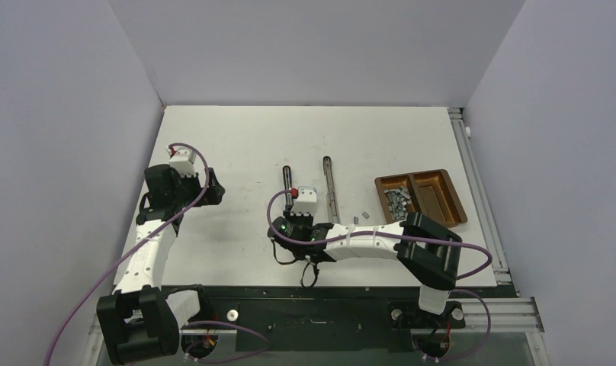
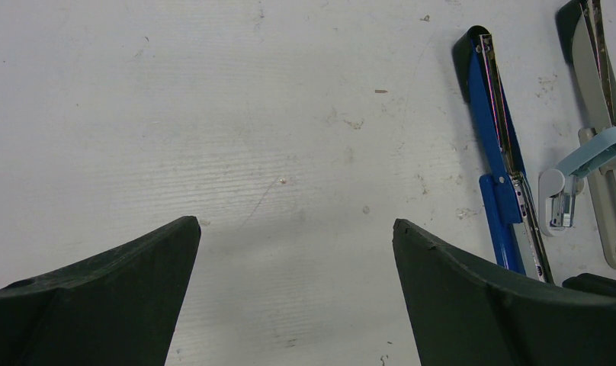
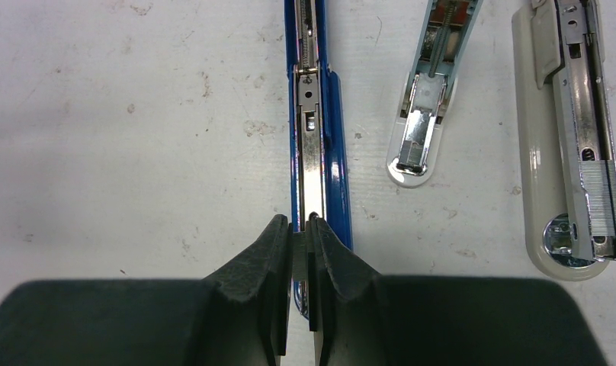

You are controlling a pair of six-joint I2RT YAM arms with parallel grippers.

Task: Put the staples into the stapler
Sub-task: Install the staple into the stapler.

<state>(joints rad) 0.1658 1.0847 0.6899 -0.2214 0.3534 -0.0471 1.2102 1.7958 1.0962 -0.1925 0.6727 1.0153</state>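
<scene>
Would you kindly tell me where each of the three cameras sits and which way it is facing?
Top external: fixed above and behind the arms, looking down on the white table; both arms show, bases at the bottom edge.
Left wrist: on the left arm, facing down; the left gripper, open, frames bare tabletop.
Right wrist: on the right arm, facing down; the right gripper, shut on a thin silvery staple strip, hangs over the opened-out blue metal stapler.
Shared: both wrist views show that blue stapler.

Blue stapler (image 3: 321,152): near end obsc. by right hand (image 3: 299,229), top cropped.
</scene>
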